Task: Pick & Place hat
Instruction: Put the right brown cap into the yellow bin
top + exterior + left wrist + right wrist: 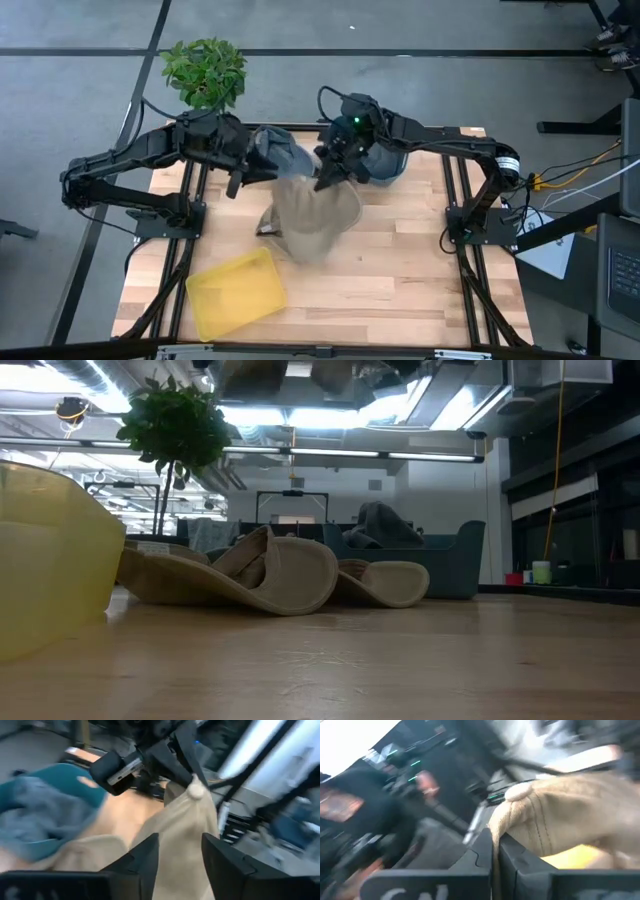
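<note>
A beige hat (318,220) hangs over the middle of the wooden table, with my right gripper (325,180) shut on its top. The right wrist view shows the crown (570,815) and its top button (519,792) just beyond the shut fingers. My left gripper (238,180) stands to the hat's left at the same height. Its fingers are apart (180,862), and the hat's cloth (185,830) shows between and beyond them. Whether they touch it, I cannot tell. My right gripper pinches the crown's cloth right beside the top button (507,817) between its two fingers. The fingers come nearly level from the table's right side. The hat hangs below them, crown up; how many layers are caught does not show.
More beige hats (270,575) (390,582) lie on the table under the arms. Teal bins with grey cloth (283,152) (388,165) stand at the far side. A yellow tray (235,292) sits near the front left. A potted plant (205,70) stands beyond the far edge.
</note>
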Controlling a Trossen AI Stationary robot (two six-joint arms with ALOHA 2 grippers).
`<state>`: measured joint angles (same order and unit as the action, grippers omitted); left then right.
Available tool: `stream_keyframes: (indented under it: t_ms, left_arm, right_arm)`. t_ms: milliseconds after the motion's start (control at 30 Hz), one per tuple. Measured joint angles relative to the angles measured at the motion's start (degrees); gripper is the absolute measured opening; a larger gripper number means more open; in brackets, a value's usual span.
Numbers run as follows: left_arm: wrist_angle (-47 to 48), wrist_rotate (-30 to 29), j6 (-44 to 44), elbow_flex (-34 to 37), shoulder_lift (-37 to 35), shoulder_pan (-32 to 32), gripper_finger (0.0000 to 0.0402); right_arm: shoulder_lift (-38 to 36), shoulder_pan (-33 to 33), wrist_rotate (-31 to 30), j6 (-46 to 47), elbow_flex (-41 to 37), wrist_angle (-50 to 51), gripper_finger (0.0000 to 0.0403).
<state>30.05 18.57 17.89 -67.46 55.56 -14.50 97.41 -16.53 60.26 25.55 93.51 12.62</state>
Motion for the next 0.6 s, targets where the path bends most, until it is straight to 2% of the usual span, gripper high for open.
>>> stream_keyframes:
  t_ms: [200,333,600]
  left_arm:
    - [0.1,-7.2,0.8,0.0,-0.1,0.2,0.0184]
    - [0.4,-10.6,0.0,0.0,0.4,0.2,0.0214]
    - [0.3,-23.9,-7.5,0.0,2.0,0.2,0.0264]
  right_arm:
    - [0.0,-1.8,-15.1,4.8,0.0,0.6,0.0007]
    - [0.0,-2.8,-23.0,7.2,0.0,0.6,0.0007]
    - [0.0,-4.1,-31.7,7.6,0.0,-3.4,0.0007]
